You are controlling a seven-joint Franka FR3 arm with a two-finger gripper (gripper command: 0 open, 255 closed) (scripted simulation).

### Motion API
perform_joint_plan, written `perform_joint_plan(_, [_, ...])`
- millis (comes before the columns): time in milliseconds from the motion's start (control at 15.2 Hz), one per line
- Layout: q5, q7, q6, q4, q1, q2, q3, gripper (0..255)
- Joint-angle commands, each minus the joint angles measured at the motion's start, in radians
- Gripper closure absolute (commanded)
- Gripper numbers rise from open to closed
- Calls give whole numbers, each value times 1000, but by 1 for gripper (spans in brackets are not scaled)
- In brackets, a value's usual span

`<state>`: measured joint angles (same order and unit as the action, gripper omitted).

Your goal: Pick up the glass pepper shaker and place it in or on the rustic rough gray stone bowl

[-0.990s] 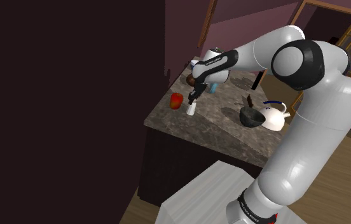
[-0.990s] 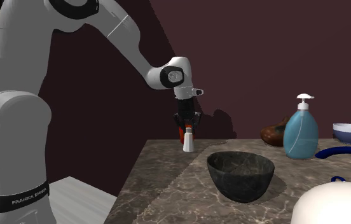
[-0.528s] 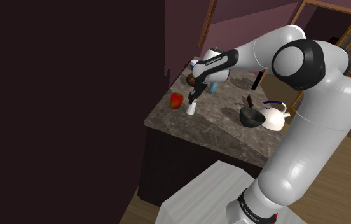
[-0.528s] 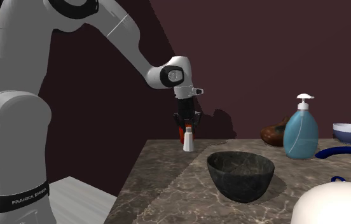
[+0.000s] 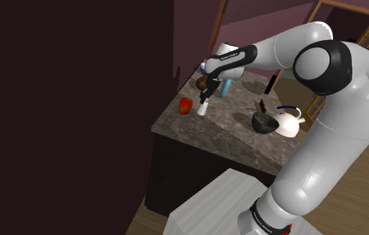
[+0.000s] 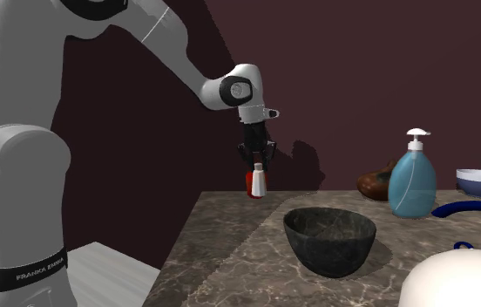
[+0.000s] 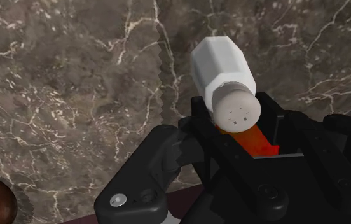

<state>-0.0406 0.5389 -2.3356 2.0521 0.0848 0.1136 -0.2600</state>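
Dark veined marble countertop (image 6: 230, 253) is sitting against a maroon wall. Gripper (image 6: 258, 166) is clamping the white pepper shaker (image 6: 257, 181) at its perforated cap end, with the fingers drawn narrow around it. The shaker is hanging over the counter's far part, apparently just clear of the stone, with a red cup (image 5: 186, 105) near it. Dark gray stone bowl (image 6: 329, 240) is standing well apart, nearer and toward the second exterior view's right.

Risk: the hold is sitting high on the cap, so the body may be swinging or slipping loose in transit. A low carry could clip the bowl's rim.

Long axis is running near vertical, slightly tilted, with the cap up and the base pointing down at the counter.
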Motion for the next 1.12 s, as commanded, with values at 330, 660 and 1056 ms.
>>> perform_joint_plan(330, [15,-11,90,-52,-2,-39,-2,255])
perform_joint_plan(660, [23,-16,153,-95,-3,-60,-2,255])
perform_joint_plan(1056, [30,-20,231,-155,-4,-79,-2,255])
